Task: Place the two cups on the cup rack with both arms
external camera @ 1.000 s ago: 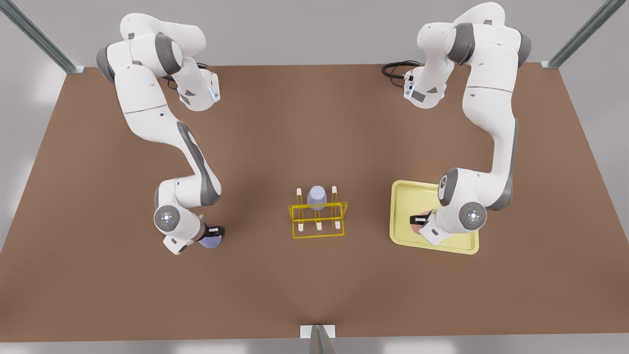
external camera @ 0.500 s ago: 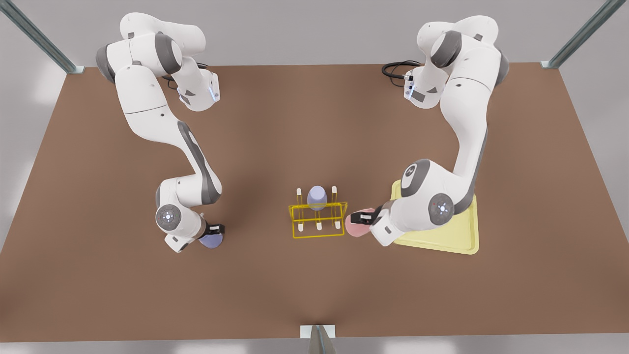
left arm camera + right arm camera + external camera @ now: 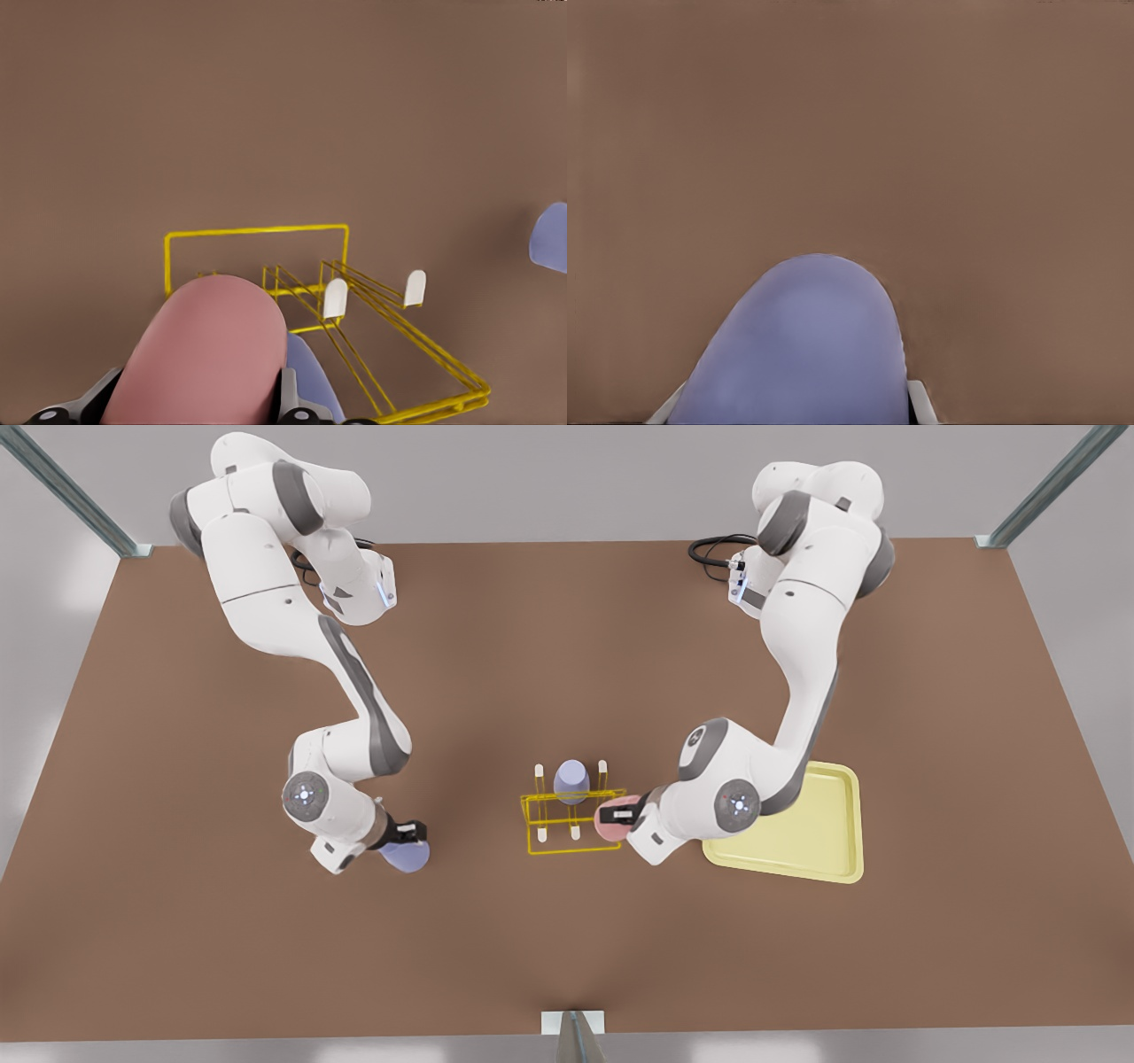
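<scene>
While the right gripper (image 3: 409, 834) grips the blue cup (image 3: 406, 856) well off to the front view's left of the rack (image 3: 573, 816), the left gripper (image 3: 620, 812), fingers clamped on the pink cup (image 3: 610, 824), hangs right at the rack's near corner, closer to a peg.

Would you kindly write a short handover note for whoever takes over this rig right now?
Left gripper: shut on the pink cup, at the yellow rack's end nearest the tray, over the pegs.
Right gripper: shut on the blue cup, out over bare table on the front view's left, well short of the rack.
A third, paler cup already sits on a peg in the rack's back row.
Done: both cups picked up.
Left: seat the pink cup on a peg, then bring the blue cup over and seat it too.
</scene>
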